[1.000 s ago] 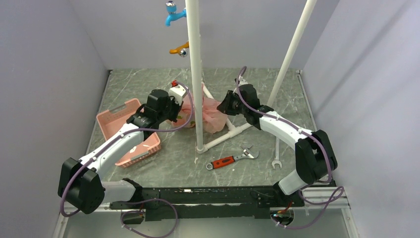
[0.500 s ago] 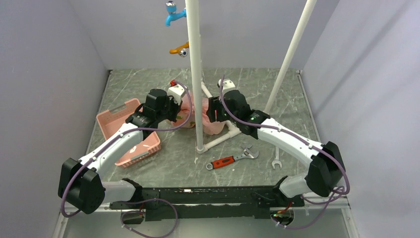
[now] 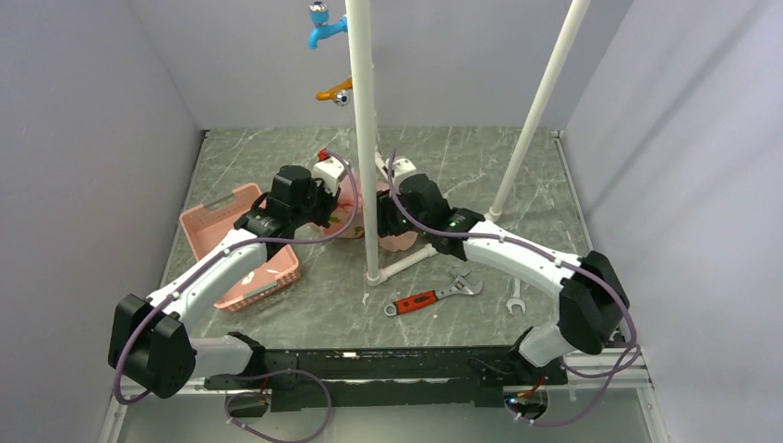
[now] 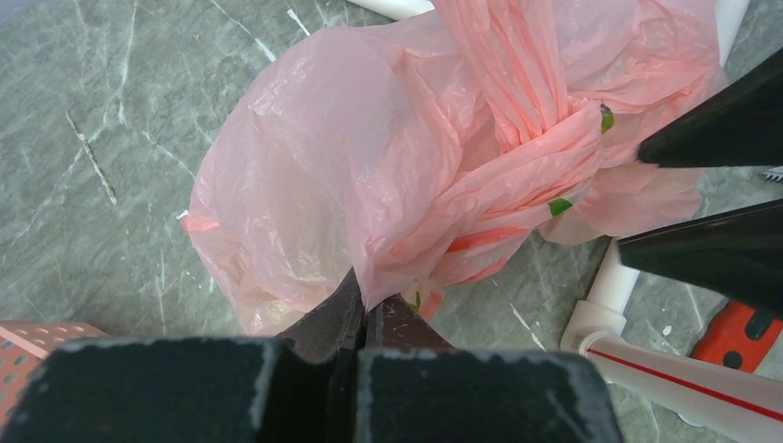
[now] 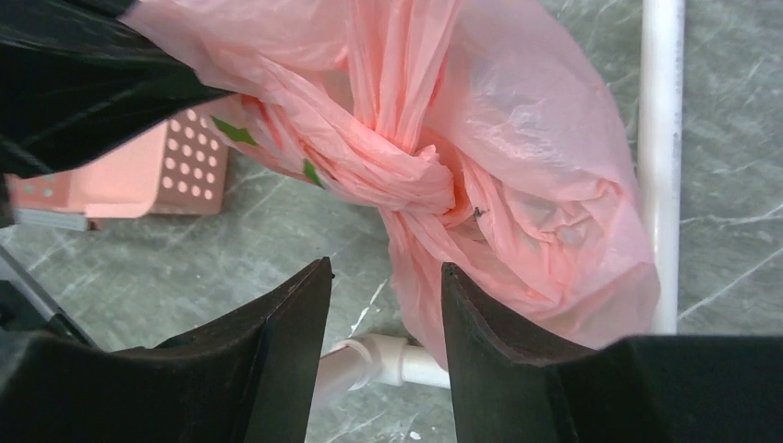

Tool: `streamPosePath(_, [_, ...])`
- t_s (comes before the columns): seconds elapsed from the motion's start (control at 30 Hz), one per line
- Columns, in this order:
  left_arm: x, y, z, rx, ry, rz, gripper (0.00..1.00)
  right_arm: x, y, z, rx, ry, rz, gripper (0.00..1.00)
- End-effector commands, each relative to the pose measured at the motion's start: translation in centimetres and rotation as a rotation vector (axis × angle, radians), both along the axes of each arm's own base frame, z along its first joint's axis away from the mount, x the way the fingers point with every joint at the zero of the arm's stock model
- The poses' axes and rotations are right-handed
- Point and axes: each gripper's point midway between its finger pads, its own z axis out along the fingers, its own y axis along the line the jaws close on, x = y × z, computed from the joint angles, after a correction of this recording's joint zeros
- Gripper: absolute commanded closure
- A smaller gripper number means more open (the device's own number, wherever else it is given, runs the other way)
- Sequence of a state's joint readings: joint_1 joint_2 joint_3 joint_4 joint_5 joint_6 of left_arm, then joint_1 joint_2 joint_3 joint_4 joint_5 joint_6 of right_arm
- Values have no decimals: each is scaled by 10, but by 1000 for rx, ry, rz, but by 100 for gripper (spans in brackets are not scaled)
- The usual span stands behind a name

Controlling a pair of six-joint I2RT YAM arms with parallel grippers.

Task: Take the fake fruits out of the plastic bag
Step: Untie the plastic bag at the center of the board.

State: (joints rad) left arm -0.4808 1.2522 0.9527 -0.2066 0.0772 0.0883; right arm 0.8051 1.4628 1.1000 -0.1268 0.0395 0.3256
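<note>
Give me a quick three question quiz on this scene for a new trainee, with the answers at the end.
1. True or false: the pink bag has a knot tied in it.
2. What are the left jaws pinching? A) the pink bag B) the pink basket C) the red-handled wrench
3. Fill in the blank: the right jaws stand ___, with the twisted plastic below the knot between them.

Key: 1 true; 2 A; 3 open.
</note>
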Motion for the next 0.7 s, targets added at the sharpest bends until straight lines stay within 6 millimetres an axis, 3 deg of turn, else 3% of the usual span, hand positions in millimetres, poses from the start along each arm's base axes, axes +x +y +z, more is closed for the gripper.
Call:
streamPosePath(0.0, [3, -6, 16, -46, -35, -13, 100, 11, 11, 1, 2, -9, -23, 50])
streamPosePath(0.17, [3, -8, 17, -56, -35, -23, 100, 24, 18, -12, -23, 2, -55, 51])
streamPosePath(0.27, [4, -7, 15, -48, -28, -16, 100, 32, 19, -14, -59, -34, -108, 58])
streamPosePath(0.37, [5, -5, 15, -52, -23, 8, 100, 37, 13, -16, -128, -92, -170, 68])
streamPosePath(0.53, [8, -2, 16, -49, -24, 35, 100, 39, -15, -14, -158, -149, -267, 90])
streamPosePath(0.67, [13, 5, 15, -45, -18, 79, 100, 34, -25, -7, -139, -175, -242, 93])
